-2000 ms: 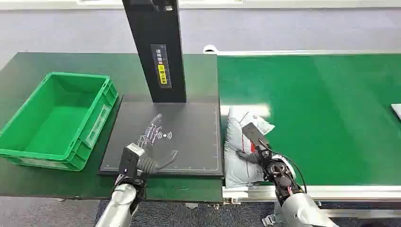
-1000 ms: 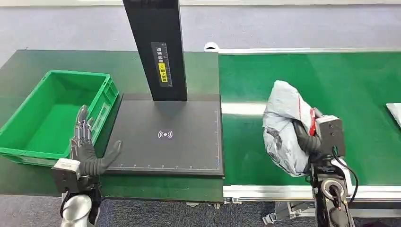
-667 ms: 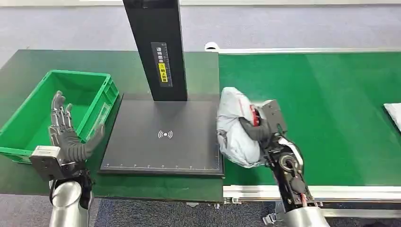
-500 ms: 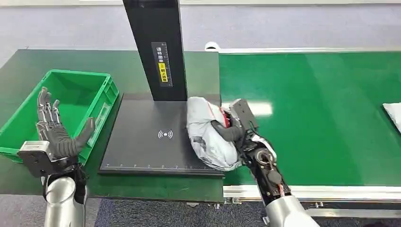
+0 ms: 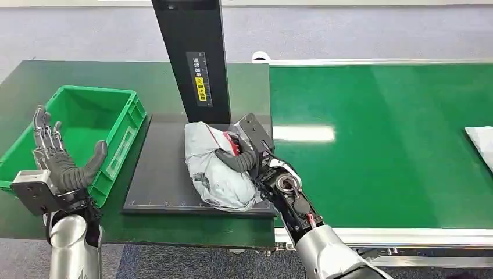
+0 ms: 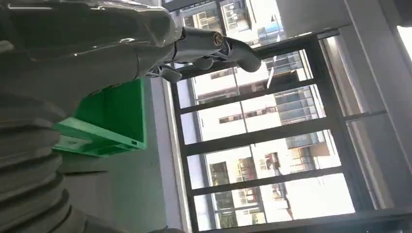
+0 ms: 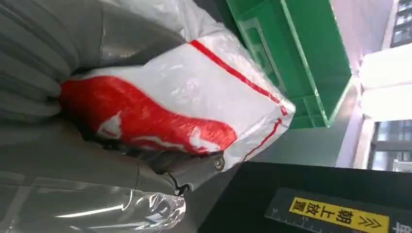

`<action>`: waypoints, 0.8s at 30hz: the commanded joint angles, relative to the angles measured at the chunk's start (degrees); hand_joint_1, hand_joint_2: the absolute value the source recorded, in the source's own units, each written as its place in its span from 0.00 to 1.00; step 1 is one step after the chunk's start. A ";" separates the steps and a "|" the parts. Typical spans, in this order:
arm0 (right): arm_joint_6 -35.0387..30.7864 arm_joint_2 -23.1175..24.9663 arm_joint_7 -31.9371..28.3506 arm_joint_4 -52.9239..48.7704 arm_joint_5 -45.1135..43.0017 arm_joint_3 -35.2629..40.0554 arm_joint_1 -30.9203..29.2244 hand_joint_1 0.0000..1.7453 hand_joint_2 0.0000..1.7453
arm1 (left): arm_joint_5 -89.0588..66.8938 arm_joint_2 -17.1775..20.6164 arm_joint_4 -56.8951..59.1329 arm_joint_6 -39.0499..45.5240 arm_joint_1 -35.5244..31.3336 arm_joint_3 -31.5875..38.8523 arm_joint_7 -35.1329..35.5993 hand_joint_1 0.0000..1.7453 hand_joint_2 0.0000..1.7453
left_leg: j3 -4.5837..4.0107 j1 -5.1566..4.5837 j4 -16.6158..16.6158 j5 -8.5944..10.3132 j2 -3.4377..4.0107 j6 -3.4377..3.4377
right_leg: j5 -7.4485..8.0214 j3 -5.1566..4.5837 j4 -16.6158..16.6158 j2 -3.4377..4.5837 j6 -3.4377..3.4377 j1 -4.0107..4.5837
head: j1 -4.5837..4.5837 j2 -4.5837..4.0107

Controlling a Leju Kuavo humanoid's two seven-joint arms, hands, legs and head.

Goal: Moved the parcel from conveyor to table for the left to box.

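Currently the right hand [image 5: 247,156] grips the parcel [image 5: 215,168] over the black scanner pad [image 5: 163,168], left of the conveyor [image 5: 378,133], likely to set it within the other arm's reach. Left hand [image 5: 58,163] waits open, fingers spread, beside the green crate [image 5: 125,125].

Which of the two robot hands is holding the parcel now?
The right hand grips the grey parcel over the black scanner pad. The left hand is raised with fingers spread, holding nothing, near the green crate.
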 commanded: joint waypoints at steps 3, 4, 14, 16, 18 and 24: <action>-17.60 -1.07 0.69 7.16 4.41 2.97 -5.75 0.00 0.00 | -2.53 1.85 5.33 -6.04 0.34 -3.69 3.98 0.00 1.00 | -0.04 -0.04 -0.06 0.09 -0.14 0.05 | 0.07 -0.07 -0.02 0.10 -0.02 -0.04 | -0.02 -0.02; -18.17 -1.73 0.50 7.02 4.54 2.13 -5.59 0.00 0.00 | -5.39 2.08 7.71 -7.22 0.22 -6.43 4.69 0.00 1.00 | -0.03 -0.04 -0.01 0.04 -0.13 0.04 | 0.02 -0.03 0.00 0.00 0.01 -0.04 | -0.02 0.00; -20.64 -5.40 -5.00 -21.66 8.08 1.98 5.80 0.00 0.00 | -23.97 4.06 20.62 -12.57 -0.28 -25.96 8.20 0.00 1.00 | 0.04 -0.07 -0.10 0.09 -0.35 0.04 | 0.00 0.07 -0.13 -0.19 0.00 -0.07 | -0.02 0.00; -21.66 -6.81 -1.58 -31.49 8.31 2.62 9.69 0.00 0.00 | -26.42 2.65 24.78 -11.69 -1.27 -27.42 7.86 0.00 1.00 | 0.00 -0.08 -0.03 0.07 -0.37 0.03 | -0.02 0.03 -0.09 -0.25 0.01 -0.08 | -0.02 0.00; -21.58 -7.27 -1.01 -32.66 8.26 2.64 10.23 0.00 0.00 | -26.55 2.38 25.45 -11.41 -1.61 -27.51 7.69 0.00 1.00 | 0.00 -0.07 -0.08 0.09 -0.58 0.07 | -0.04 0.09 -0.16 -0.33 0.01 -0.07 | -0.04 0.00; -27.59 -8.41 -4.17 -42.26 11.86 -1.41 16.86 0.00 0.00 | -28.20 0.63 32.55 -13.73 -4.84 -29.80 7.46 0.00 1.00 | -0.06 -0.02 -0.04 0.06 -0.41 0.03 | 0.00 0.01 -0.14 -0.29 0.00 -0.03 | -0.02 0.00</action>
